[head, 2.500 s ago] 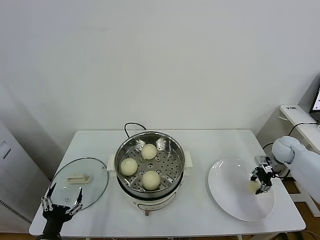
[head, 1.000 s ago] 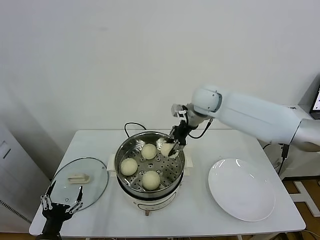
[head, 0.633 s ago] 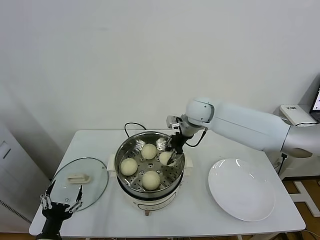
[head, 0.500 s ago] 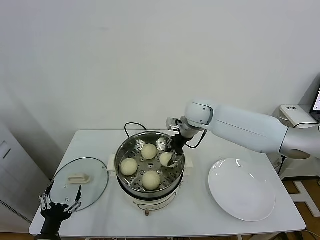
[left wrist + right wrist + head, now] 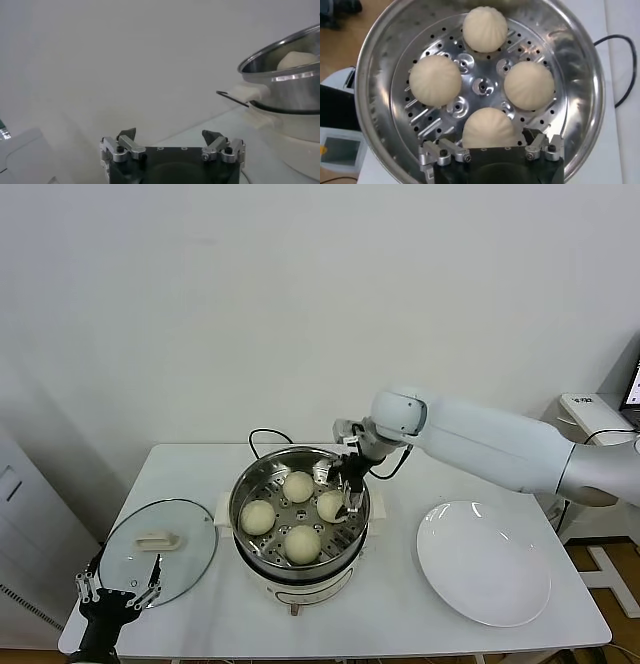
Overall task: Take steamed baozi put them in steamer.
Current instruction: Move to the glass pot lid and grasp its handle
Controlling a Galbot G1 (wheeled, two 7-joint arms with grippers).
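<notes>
Hovering spread-fingered at frame centre, my right gripper straddled one steamed baozi; all four sat in the steamer. My left gripper, also spread, idled lower left.

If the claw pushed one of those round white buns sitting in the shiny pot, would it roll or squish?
Probably squish a little: the cream-white pleated bun nearest the open right claw looks soft and doughy. It likely wouldn't roll far, since it sits flat on the perforated tray of the shiny steel steamer and would soon meet its three neighbours or the wall. It seems light.
</notes>
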